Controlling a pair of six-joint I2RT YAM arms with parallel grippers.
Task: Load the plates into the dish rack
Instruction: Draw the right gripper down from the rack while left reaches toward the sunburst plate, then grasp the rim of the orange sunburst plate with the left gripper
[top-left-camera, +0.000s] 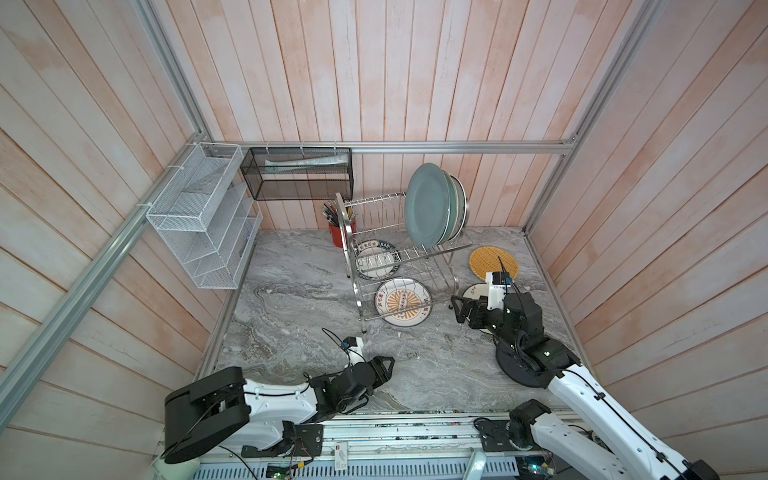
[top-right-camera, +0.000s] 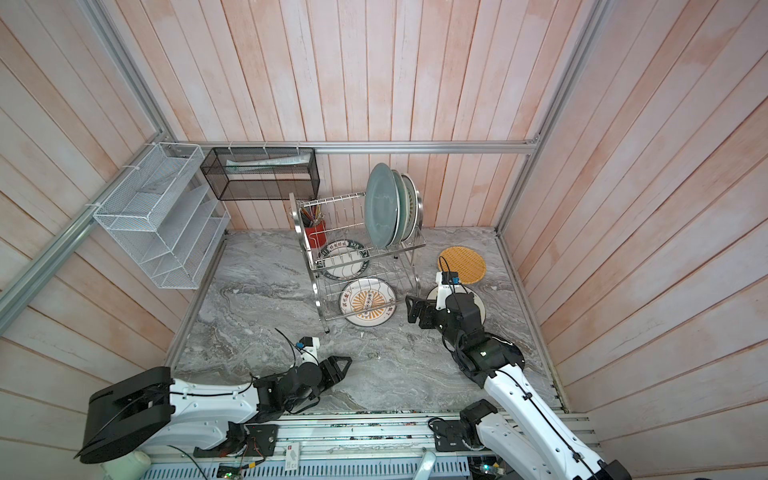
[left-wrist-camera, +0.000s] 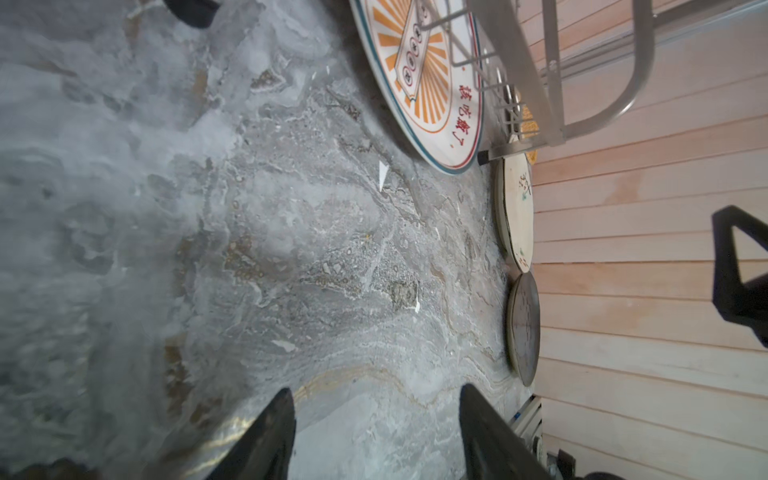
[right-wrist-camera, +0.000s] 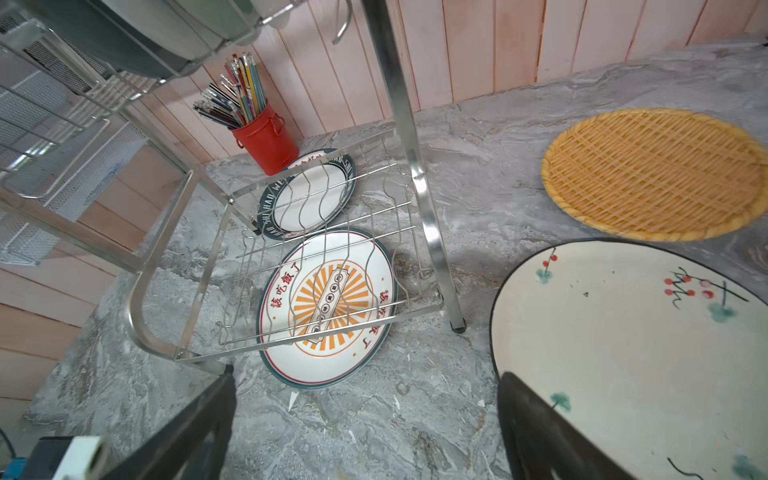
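Observation:
The steel dish rack (top-left-camera: 343, 224) (right-wrist-camera: 399, 124) stands at the back, with blue-grey and pale green plates (top-left-camera: 428, 208) upright in its top tier. The sunburst plate (top-left-camera: 402, 301) (right-wrist-camera: 328, 307) and a green-rimmed plate (top-left-camera: 376, 257) lie flat on the table under its lower tier. My right gripper (top-left-camera: 459, 309) (right-wrist-camera: 365, 399) hangs open and empty beside the cream floral plate (right-wrist-camera: 623, 332), one finger over its rim. The yellow woven disc (top-left-camera: 493, 262) lies behind it. A black plate (top-left-camera: 509, 365) lies under the right arm. My left gripper (top-left-camera: 386, 368) (left-wrist-camera: 376, 415) is open and empty, low over bare marble.
A red cup of chopsticks (top-left-camera: 337, 235) stands at the rack's back left corner. On the walls hang a white mesh organiser (top-left-camera: 199, 224) and a black mesh basket (top-left-camera: 297, 174). Small white chips (top-left-camera: 399, 333) lie on the marble table near the rack's front foot.

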